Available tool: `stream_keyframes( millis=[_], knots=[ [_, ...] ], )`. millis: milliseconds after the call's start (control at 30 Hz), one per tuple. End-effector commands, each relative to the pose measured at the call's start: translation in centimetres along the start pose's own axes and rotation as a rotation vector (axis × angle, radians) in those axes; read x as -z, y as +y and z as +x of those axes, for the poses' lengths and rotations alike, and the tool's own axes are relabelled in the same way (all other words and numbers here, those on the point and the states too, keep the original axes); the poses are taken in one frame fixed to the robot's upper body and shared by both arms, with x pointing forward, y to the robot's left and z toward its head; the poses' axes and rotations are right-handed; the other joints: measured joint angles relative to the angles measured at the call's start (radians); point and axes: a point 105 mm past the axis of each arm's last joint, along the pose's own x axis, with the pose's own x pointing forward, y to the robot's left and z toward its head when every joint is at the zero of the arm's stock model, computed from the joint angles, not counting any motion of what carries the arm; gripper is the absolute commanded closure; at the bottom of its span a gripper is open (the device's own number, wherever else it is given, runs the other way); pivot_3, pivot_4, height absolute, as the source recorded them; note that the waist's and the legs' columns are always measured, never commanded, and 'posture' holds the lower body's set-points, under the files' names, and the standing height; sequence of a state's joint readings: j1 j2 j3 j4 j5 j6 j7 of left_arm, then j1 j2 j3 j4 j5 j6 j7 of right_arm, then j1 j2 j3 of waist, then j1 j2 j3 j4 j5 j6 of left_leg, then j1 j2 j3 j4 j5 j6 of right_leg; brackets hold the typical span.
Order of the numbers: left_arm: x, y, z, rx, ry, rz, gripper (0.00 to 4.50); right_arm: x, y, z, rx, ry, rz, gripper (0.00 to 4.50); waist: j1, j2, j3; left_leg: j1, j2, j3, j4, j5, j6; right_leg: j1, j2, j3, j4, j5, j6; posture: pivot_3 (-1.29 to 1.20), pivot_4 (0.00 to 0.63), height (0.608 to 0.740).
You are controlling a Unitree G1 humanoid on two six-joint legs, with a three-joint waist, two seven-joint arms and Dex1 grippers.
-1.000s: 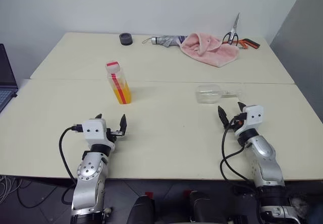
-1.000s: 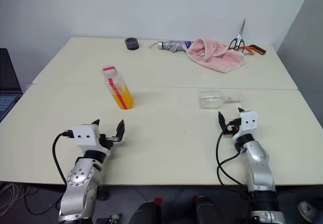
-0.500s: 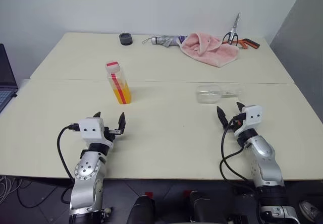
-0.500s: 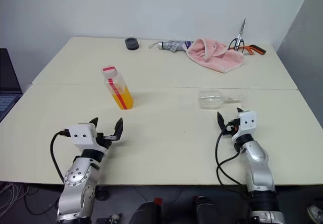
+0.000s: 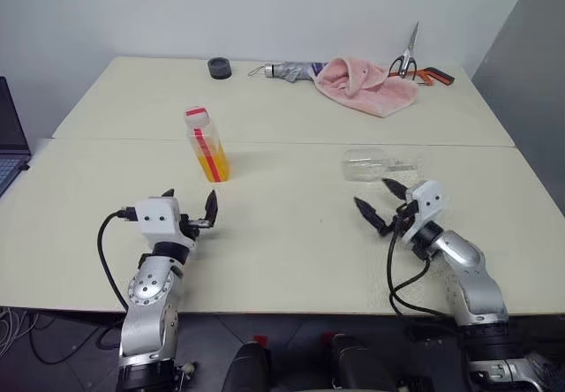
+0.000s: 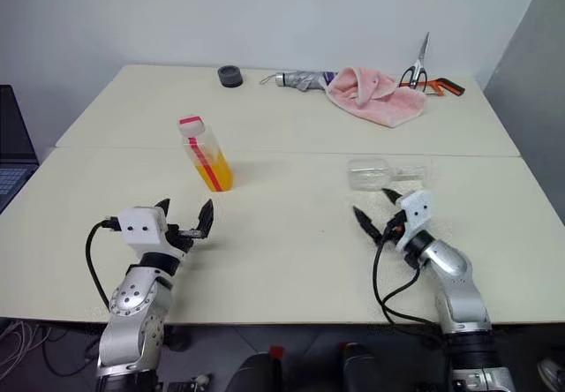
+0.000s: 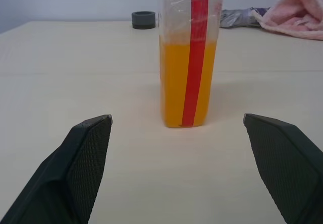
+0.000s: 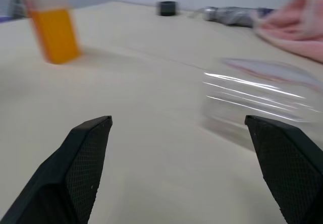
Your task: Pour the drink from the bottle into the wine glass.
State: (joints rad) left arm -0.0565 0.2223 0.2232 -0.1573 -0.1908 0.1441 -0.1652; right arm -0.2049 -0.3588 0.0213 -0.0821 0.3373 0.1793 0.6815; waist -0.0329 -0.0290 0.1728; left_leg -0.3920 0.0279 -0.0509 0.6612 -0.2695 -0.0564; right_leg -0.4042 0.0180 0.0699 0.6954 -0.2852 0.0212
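Observation:
The bottle [image 5: 207, 145] stands upright left of the table's middle, its lower half filled with the orange drink [image 5: 214, 166]. My left gripper [image 5: 190, 199] hangs open just short of the bottle, pointing straight at it; in the left wrist view the bottle [image 7: 191, 57] rises between the spread fingers, untouched. The wine glass [image 5: 366, 164] lies on its side to the right, stem pointing right. Open and empty, my right gripper [image 5: 372, 192] sits on the near side of the glass bowl, angled to the left. The right wrist view catches the glass [image 8: 262, 103] and the distant bottle [image 8: 53, 32].
Along the far edge lie a pink towel [image 5: 366, 83], scissors [image 5: 409, 56], a folded grey umbrella [image 5: 291, 71] and a small black round object [image 5: 220, 68]. A laptop [image 5: 9, 136] sits at the left edge. A seam [image 5: 282, 142] crosses the tabletop behind the bottle.
My right gripper has swung to the left and turned to point leftward, ending just in front of the glass bowl. The left gripper has barely shifted. Bottle and glass have not moved.

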Motion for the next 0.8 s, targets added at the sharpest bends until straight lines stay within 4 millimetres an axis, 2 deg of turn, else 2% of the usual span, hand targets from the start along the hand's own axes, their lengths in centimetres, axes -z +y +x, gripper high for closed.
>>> stream_keyframes(
  millis=[33,200,400,633,800],
  knots=[
    [-1.8,-0.2,0.8,-0.005,-0.039,0.033,0.04,-2.6,2.6,0.9,-0.174,-0.03,-0.01,0.0,0.001,0.0,0.0,0.0,0.0,0.0,0.0,0.0,0.0,0.0,0.0,0.0,0.0,0.0,0.0,0.0,0.15,0.74],
    [-2.8,-0.6,2.1,-0.023,-0.045,0.029,0.04,-3.9,4.1,1.6,-0.263,0.003,0.011,0.0,0.002,0.0,0.0,-0.002,-0.001,-0.001,0.001,0.0,0.0,0.0,0.0,-0.001,-0.001,0.0,0.0,0.0,0.15,0.74],
    [-3.4,-0.4,3.8,-0.049,-0.04,0.041,0.04,-4.7,4.0,2.4,-0.253,-0.002,0.013,0.0,0.003,0.0,0.0,-0.002,-0.001,-0.002,0.001,0.0,0.0,0.0,0.0,-0.002,-0.002,0.0,0.0,0.0,0.15,0.74],
    [-3.8,-1.5,5.4,-0.008,-0.046,0.023,0.04,-5.6,4.0,3.4,-0.218,-0.042,0.032,0.0,0.002,0.0,0.0,-0.003,-0.001,-0.002,0.001,0.0,0.0,0.0,-0.001,-0.003,-0.001,0.0,0.0,0.0,0.15,0.74],
    [-4.5,-2.4,6.3,0.006,-0.063,0.018,0.04,-6.6,4.9,3.8,-0.267,-0.055,0.04,0.0,0.003,0.0,0.0,-0.004,-0.001,-0.003,0.001,0.0,0.0,-0.001,-0.001,-0.004,-0.001,0.0,0.0,0.0,0.15,0.74]
  ],
)
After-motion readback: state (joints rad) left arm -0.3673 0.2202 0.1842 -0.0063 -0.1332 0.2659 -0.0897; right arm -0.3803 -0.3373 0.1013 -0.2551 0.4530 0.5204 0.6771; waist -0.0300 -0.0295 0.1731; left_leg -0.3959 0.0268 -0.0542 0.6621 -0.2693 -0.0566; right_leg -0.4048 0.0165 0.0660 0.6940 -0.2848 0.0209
